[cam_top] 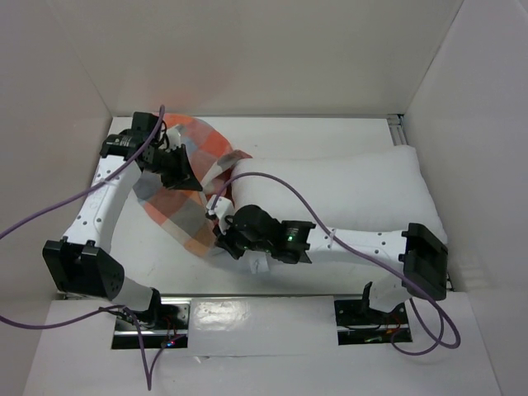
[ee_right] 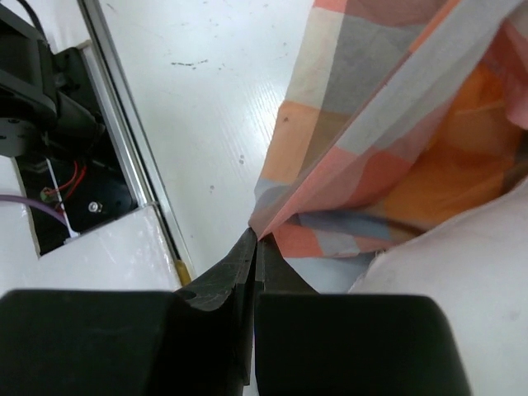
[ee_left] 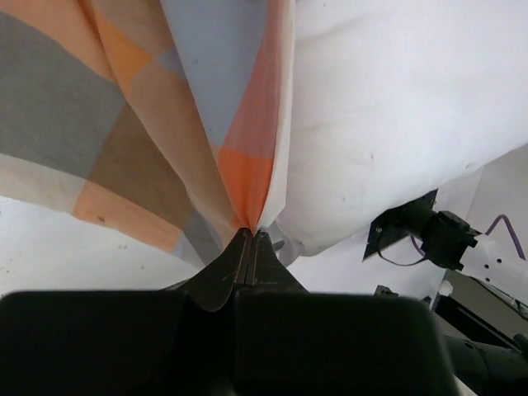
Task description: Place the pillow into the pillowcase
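The white pillow (cam_top: 346, 190) lies across the right half of the table, its left end at the mouth of the checked orange, blue-grey and tan pillowcase (cam_top: 194, 177). My left gripper (cam_top: 183, 175) is shut on the pillowcase's far edge and holds it up; in the left wrist view the fabric (ee_left: 165, 124) fans out from my gripper (ee_left: 251, 233) beside the pillow (ee_left: 396, 107). My right gripper (cam_top: 221, 233) is shut on the near edge of the pillowcase (ee_right: 388, 140), pinched at my gripper (ee_right: 256, 237), with the pillow (ee_right: 470, 280) at lower right.
White walls enclose the table on the left, back and right. A metal rail (ee_right: 124, 148) and the left arm's base (ee_right: 33, 91) lie along the near edge. Purple cables (cam_top: 272, 186) loop over the arms.
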You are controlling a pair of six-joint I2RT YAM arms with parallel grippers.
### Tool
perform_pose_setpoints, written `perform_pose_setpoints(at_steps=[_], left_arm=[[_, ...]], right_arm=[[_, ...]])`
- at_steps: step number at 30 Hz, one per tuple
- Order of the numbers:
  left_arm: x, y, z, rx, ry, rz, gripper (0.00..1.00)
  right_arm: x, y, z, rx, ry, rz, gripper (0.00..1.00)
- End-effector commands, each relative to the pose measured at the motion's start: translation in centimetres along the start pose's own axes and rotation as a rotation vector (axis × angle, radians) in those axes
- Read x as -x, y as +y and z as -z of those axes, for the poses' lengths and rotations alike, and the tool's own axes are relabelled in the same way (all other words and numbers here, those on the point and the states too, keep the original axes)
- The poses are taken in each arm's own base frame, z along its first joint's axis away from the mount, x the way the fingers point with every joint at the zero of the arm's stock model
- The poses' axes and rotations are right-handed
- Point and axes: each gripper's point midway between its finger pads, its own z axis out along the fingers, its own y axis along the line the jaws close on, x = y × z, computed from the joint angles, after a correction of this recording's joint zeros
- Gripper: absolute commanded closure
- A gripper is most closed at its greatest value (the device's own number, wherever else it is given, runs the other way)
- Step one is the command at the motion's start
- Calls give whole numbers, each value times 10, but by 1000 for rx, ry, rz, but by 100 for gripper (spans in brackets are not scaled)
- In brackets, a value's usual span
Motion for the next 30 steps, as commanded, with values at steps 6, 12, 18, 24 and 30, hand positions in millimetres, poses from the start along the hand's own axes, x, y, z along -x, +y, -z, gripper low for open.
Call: perform_pose_setpoints(at_steps=[6,12,18,24,30], left_arm=[[14,-3,3,-28,-85,-43,100],[-13,-10,-12,-44,-25,-73,100],[-39,-23,-17,-69,13,-86,100],[-58,-43,-20,-107,53,-121,100],[-60,-80,-23,-160,63,-175,100]], right_arm=[[-57,29,18,-15,130,-80,100],[-94,21,29,-85,177,-137,100],[-100,8,51,-161,188,-178,100],[-95,8,73,-212,179,-211,100],[-115,-9,89,-311,157,-307,100]])
